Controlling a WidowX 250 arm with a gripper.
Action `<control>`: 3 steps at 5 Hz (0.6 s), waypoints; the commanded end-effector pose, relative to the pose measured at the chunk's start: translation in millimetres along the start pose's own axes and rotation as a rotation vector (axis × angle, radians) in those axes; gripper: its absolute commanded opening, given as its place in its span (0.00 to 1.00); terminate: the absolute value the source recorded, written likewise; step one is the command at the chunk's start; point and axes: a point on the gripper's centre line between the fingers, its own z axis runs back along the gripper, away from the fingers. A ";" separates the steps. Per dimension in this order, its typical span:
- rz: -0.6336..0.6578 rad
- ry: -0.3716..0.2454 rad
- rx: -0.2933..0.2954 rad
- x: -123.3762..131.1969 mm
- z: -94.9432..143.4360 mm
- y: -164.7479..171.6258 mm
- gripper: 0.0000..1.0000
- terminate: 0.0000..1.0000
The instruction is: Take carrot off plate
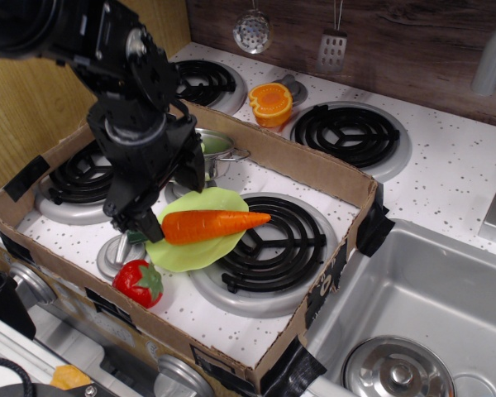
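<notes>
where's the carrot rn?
The carrot lies across the lime-green plate inside the cardboard tray, tip pointing at the front burner, strawberry in front-left. The gripper is at its stem end.

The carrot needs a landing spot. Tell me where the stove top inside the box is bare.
Bare counter runs along the box's front wall, between the strawberry and the front burner. That burner is only partly free. Around the plate, pot and gripper it is crowded.
</notes>
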 end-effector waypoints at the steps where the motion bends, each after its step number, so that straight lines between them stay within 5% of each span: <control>1: 0.004 0.004 -0.041 0.6 -4.5 -17.9 1.00 0.00; 3: 0.013 0.047 -0.066 -3.4 -23.6 -13.6 1.00 0.00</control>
